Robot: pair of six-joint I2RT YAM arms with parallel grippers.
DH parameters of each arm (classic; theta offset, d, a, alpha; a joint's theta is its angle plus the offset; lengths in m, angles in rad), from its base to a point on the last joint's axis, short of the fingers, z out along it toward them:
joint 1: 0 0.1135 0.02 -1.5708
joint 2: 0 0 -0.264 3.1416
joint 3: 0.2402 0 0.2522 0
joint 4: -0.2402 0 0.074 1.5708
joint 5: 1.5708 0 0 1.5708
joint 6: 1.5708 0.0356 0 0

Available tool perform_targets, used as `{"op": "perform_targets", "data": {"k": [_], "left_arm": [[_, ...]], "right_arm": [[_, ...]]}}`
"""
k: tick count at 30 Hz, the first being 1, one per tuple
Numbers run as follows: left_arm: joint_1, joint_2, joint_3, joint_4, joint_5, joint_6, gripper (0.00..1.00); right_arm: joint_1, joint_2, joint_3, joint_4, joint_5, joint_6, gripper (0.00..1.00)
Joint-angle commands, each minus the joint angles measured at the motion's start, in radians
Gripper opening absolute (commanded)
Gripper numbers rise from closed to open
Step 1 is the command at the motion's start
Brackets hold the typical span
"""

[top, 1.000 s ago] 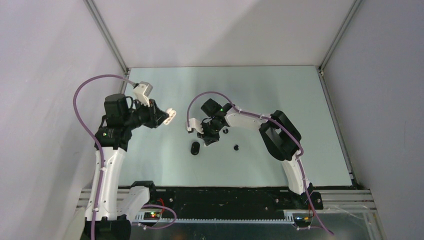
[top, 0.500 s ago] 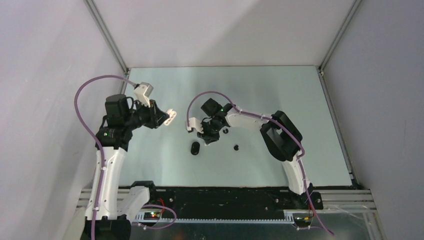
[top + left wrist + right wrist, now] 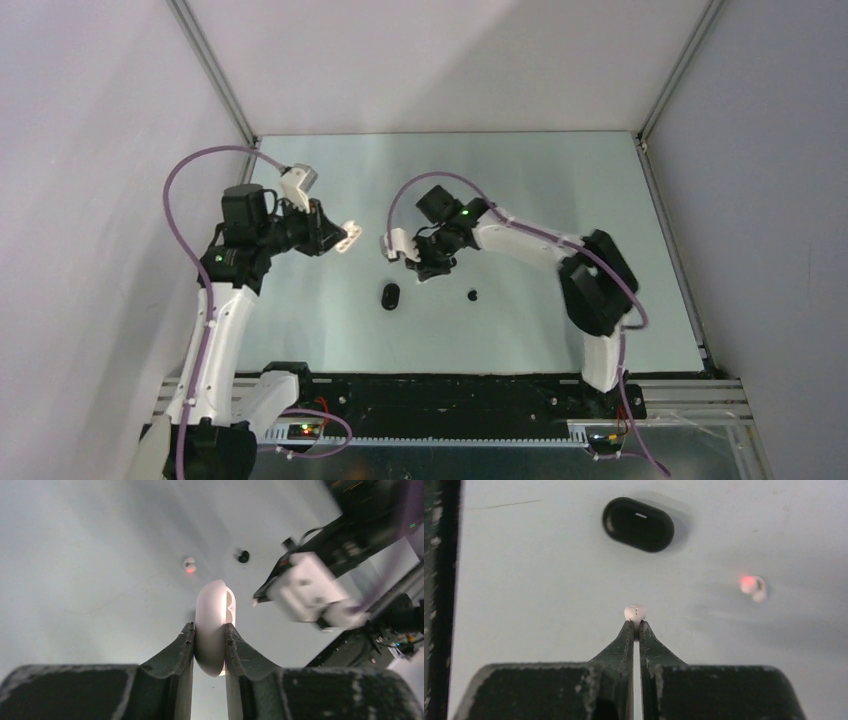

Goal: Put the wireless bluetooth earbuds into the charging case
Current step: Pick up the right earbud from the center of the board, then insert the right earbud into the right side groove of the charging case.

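The black charging case (image 3: 638, 524) lies shut on the table, ahead of my right gripper (image 3: 635, 624); from above the charging case (image 3: 390, 296) sits just left of centre. My right gripper (image 3: 422, 268) is shut on a tiny white earbud (image 3: 635, 612) pinched at its fingertips. A second white earbud (image 3: 753, 587) with a red light lies on the table to the right. A black earbud (image 3: 472, 295) lies right of the case. My left gripper (image 3: 209, 629) is shut on a white oval case (image 3: 214, 622), held on edge above the table (image 3: 345, 238).
The right arm's white camera mount (image 3: 310, 587) hangs close to the right of the held white case. The white earbud (image 3: 189, 565) and black earbud (image 3: 243, 556) lie beyond it. Grey walls and metal rails (image 3: 215, 75) border the table.
My left gripper has held the white case about where it was. The right arm has raised its gripper a little.
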Motion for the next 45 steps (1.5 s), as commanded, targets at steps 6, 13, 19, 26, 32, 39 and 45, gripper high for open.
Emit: {"op": "perform_targets", "data": {"k": [6, 13, 19, 26, 32, 39, 45], "left_arm": [[-0.255, 0.122, 0.065, 0.024, 0.037, 0.111, 0.0], [-0.371, 0.209, 0.144, 0.039, 0.048, 0.185, 0.0], [-0.404, 0.251, 0.161, 0.047, 0.161, 0.164, 0.0], [-0.432, 0.249, 0.151, 0.047, 0.173, 0.125, 0.0], [-0.459, 0.23, 0.138, 0.047, 0.178, 0.108, 0.0], [-0.463, 0.205, 0.123, 0.048, 0.179, 0.105, 0.0], [-0.463, 0.201, 0.122, 0.048, 0.201, 0.103, 0.0]], "right_arm": [[-0.042, -0.558, -0.043, -0.238, -0.106, -0.366, 0.0], [0.08, -0.691, -0.043, -0.209, 0.026, -0.332, 0.0], [0.15, -0.664, -0.044, -0.136, 0.122, -0.279, 0.0], [0.186, -0.636, -0.043, -0.067, 0.22, -0.265, 0.0], [0.197, -0.611, -0.043, -0.048, 0.233, -0.263, 0.0], [0.198, -0.597, -0.042, -0.048, 0.223, -0.245, 0.0], [0.196, -0.58, -0.041, -0.054, 0.217, -0.218, 0.0]]}}
